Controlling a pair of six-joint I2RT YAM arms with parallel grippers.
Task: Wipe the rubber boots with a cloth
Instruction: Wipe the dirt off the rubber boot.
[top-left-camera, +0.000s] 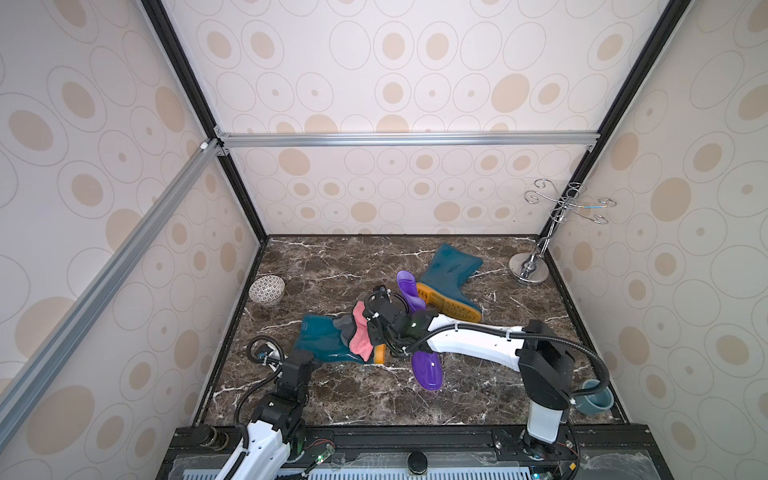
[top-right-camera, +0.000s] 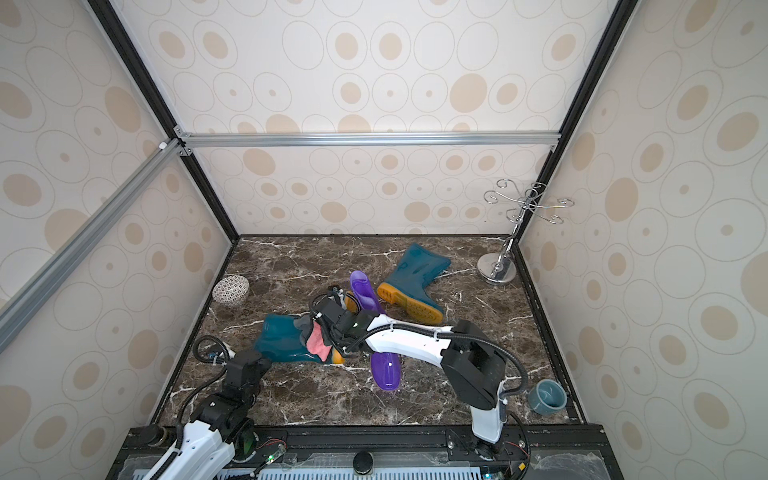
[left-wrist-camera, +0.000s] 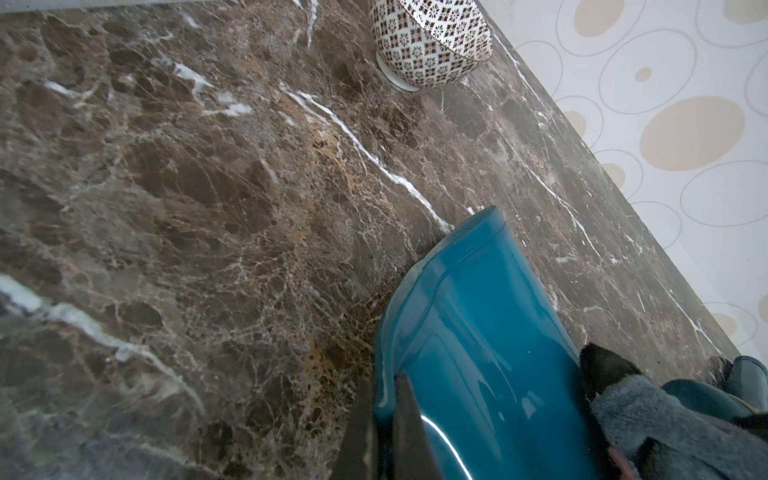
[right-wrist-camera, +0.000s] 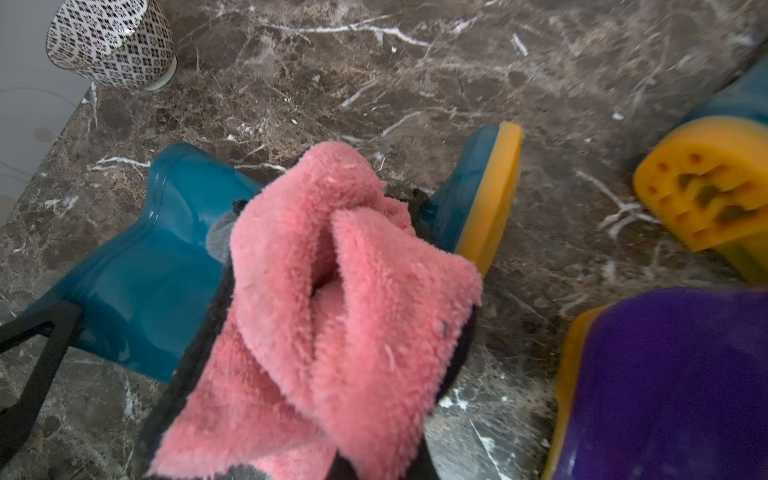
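Wiping step, near teal boot (top-left-camera: 320, 341): left fingers (left-wrist-camera: 409, 424) closed on shaft rim, right fingers (top-left-camera: 373, 334) closed on pink cloth (right-wrist-camera: 332, 291) hanging over ankle. Next, likely: press down, stroke along shaft.

A dark brown marble tabletop (top-left-camera: 332, 266) with white veins carries everything, closed in by papered walls on three sides. At its left edge, close to the wall, sits a patterned bowl (top-left-camera: 267, 290). The near teal boot (top-left-camera: 320, 343) lies on its side left of centre, shaft towards the bowl's side and orange sole towards the middle. The far teal boot (top-left-camera: 451, 272) lies on its side too (treaded sole turned to the front). Just beside that sole, the purple boot (top-left-camera: 427, 370) stretches towards the front. A chrome stand (top-left-camera: 528, 269) rises in the far right corner, and a blue-grey cup (top-left-camera: 595, 397) sits at the near right.
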